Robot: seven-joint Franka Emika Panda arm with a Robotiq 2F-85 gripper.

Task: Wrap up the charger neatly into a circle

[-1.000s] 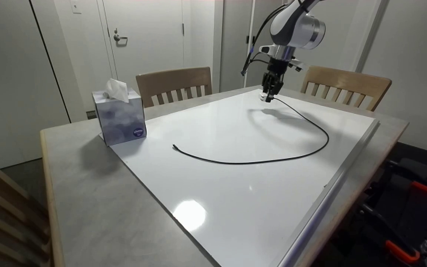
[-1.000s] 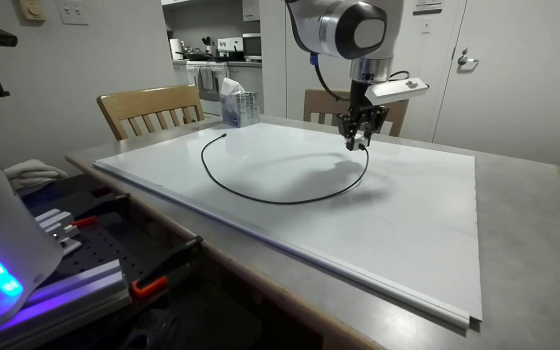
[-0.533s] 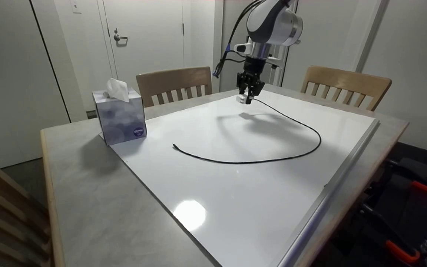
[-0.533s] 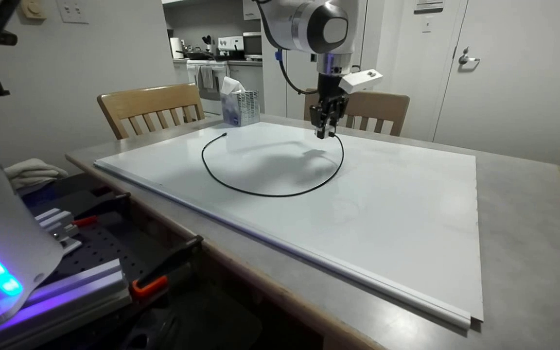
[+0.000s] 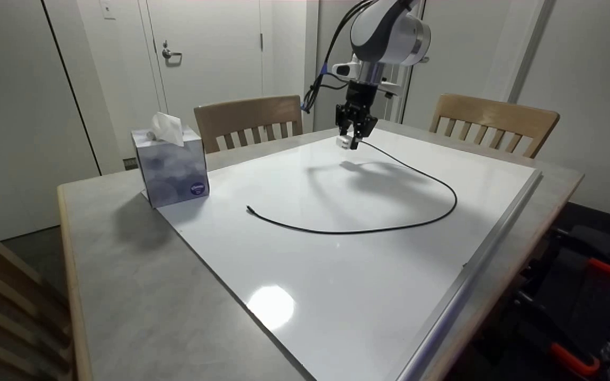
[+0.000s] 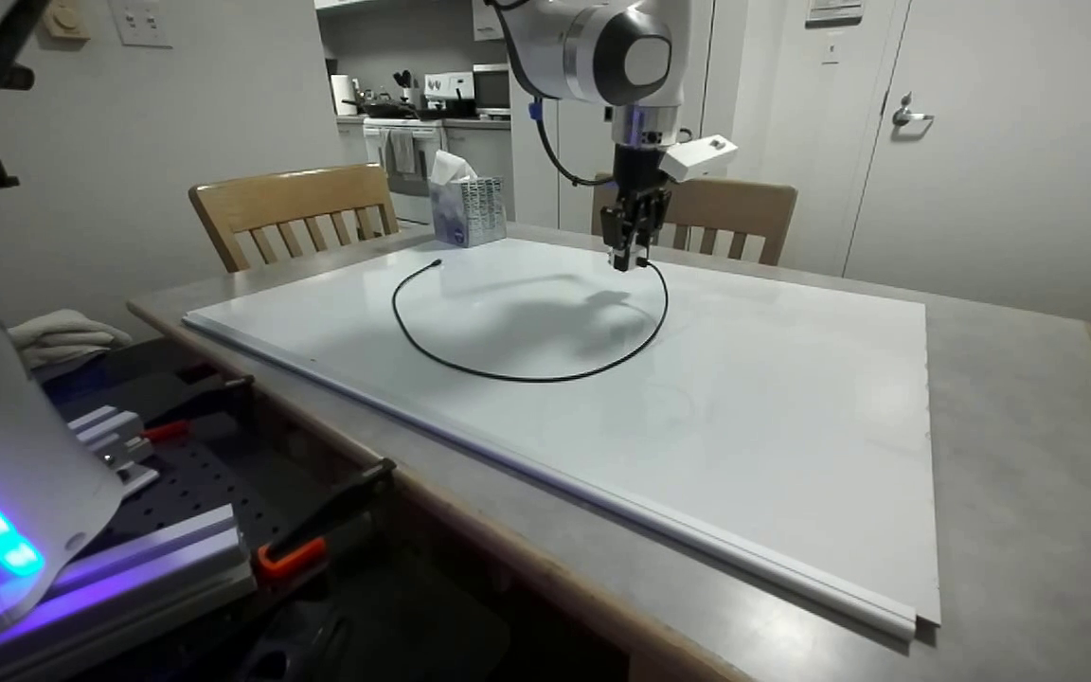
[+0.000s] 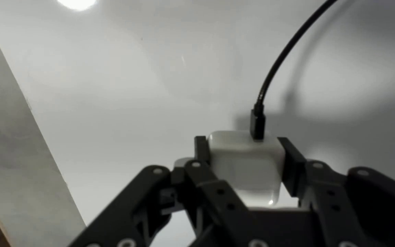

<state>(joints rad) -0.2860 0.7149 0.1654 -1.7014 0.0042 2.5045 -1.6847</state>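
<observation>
The charger is a white block (image 7: 245,171) with a black cable (image 7: 285,51) plugged into its end face. My gripper (image 7: 243,151) is shut on the white block, one finger pad on each side. In both exterior views the gripper (image 5: 348,140) (image 6: 631,256) holds the block (image 5: 343,142) a little above the whiteboard (image 5: 347,286), with its shadow below. The cable (image 5: 454,196) (image 6: 545,381) runs down from the block and lies on the board in a wide open curve. Its free plug end (image 5: 249,208) (image 6: 436,262) lies toward the tissue box, apart from the block.
A tissue box (image 5: 172,172) (image 6: 470,210) stands at the board's edge. A raised metal rail (image 6: 545,483) runs along one long side of the board. Wooden chairs (image 5: 249,121) (image 5: 495,121) stand around the table. Clamps with orange handles (image 6: 292,559) are by the robot base.
My gripper has carried the white block toward the tissue box side, mostly in the first half second. The cable's curve has drawn in tighter. The free plug end has stayed put.
</observation>
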